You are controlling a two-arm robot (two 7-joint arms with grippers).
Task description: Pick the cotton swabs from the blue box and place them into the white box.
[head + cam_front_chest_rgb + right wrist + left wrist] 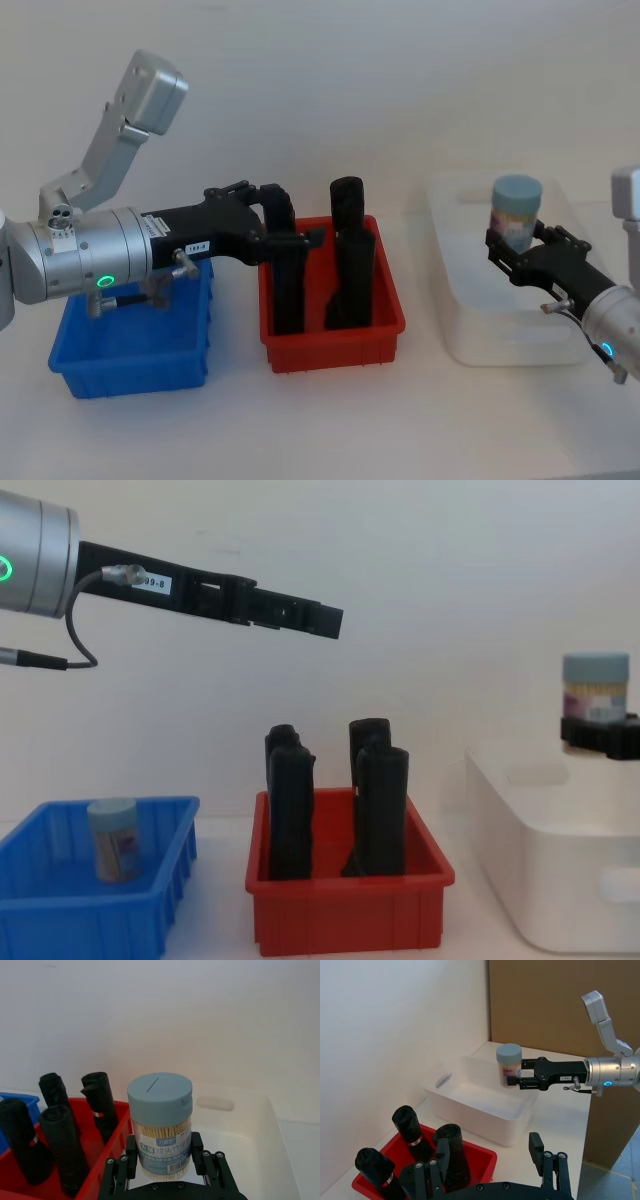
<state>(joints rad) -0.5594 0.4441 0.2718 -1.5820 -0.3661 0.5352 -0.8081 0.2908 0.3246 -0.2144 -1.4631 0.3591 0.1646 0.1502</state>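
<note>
The white tabletop carries three containers in a row, and the red bin sits in the middle of them. To the right of the red bin, with a gap of bare tabletop between, stands the white box, which is the largest and tallest of the three. Just to the left of the red bin sits the blue box, shallow and about the red bin's size.

The left arm reaches across above the blue box toward the red bin. The left gripper hangs in the air over the red bin, well above what stands inside it. Its fingers are spread apart and nothing is between them.

The right arm comes in from the far side of the white box, away from the red bin. The right gripper is level over the white box's interior, higher than its rim, and it pinches a swab jar by the lower body.

Four black rolls stand upright inside the red bin, rising well above its walls.

The swab jar is upright, lid on top, label facing the right wrist, held in the air to the right of the red bin and touching no part of the white box.

A second jar stands upright on the blue box's floor, left of the red bin.
</note>
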